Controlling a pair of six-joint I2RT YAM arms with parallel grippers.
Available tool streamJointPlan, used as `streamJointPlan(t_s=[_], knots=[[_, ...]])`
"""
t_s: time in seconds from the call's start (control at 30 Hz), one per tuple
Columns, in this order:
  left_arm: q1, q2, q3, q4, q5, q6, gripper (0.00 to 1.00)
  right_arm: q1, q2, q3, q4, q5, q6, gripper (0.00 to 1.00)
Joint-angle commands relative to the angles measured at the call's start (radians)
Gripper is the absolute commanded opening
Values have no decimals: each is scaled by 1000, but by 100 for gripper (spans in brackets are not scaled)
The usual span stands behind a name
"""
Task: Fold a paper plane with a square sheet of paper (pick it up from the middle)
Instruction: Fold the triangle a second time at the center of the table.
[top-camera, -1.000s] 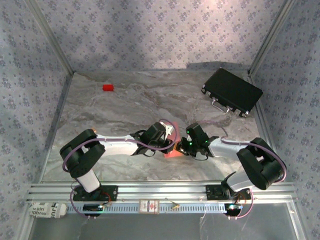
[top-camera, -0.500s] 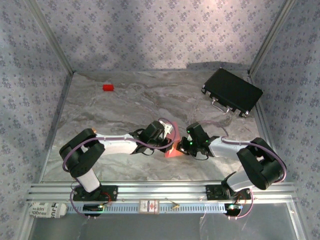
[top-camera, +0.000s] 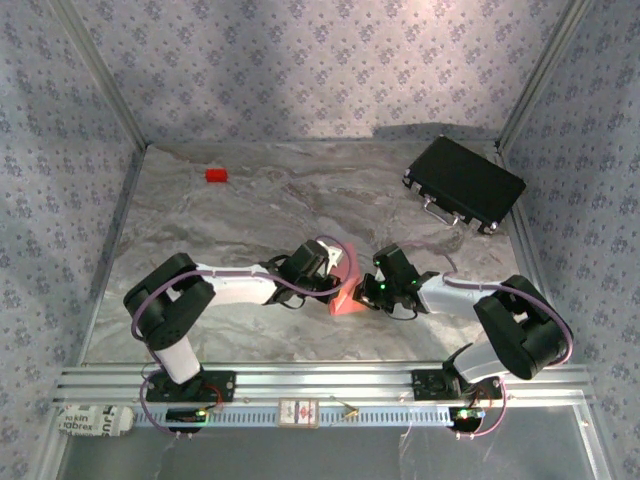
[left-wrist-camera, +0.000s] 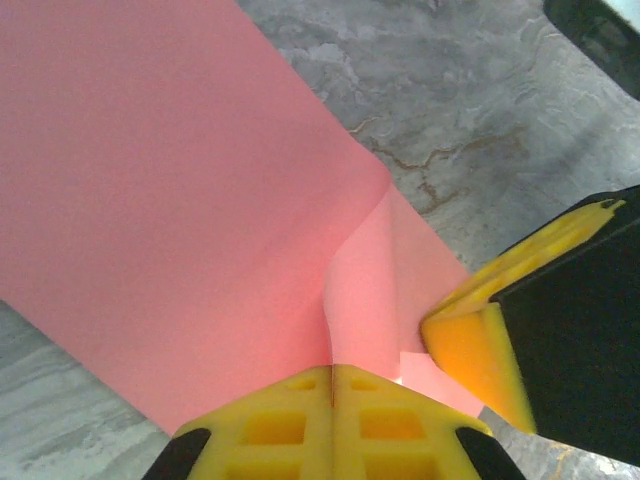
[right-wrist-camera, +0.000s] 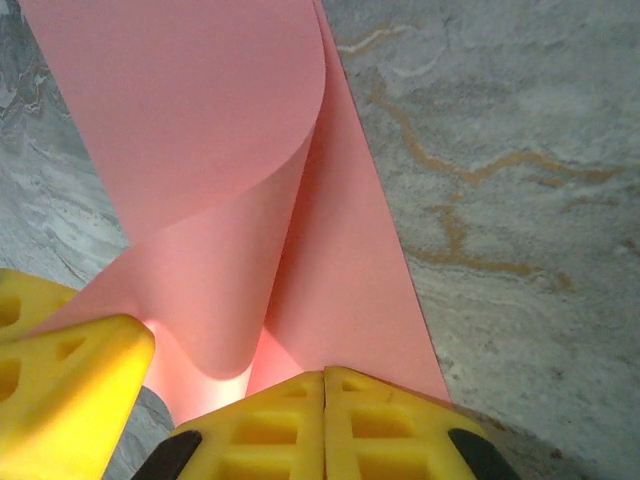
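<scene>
Top external: on the table (top-camera: 230, 220), a black case (top-camera: 465, 183) lies at 2 o'clock, and the square sheet of paper (top-camera: 345, 297) curls near centre. The left gripper (left-wrist-camera: 332, 385) and right gripper (right-wrist-camera: 325, 390) each pinch its edge, the 2 side by side. A red block (top-camera: 216, 175) sits at 11 o'clock.

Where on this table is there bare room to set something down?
Free: the stretch between the red block and the black case, plus the left side of the table. Crowded: the centre, where the left pincer and right pincer clamp the pink sheet.
</scene>
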Motion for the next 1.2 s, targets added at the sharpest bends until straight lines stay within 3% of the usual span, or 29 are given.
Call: streamJointPlan(t_s=[0.0,0.83,1.17], knots=[[8,6,29,-30,-43,38,3,-9,7,1,-71,25,-20,7],[10,38,57,-72,-93,81,3,-11,-23,-2,-102,39,-27,8],[11,51,58,-54,-63,86,4,-13,-23,-5,-100,36,-29,8]])
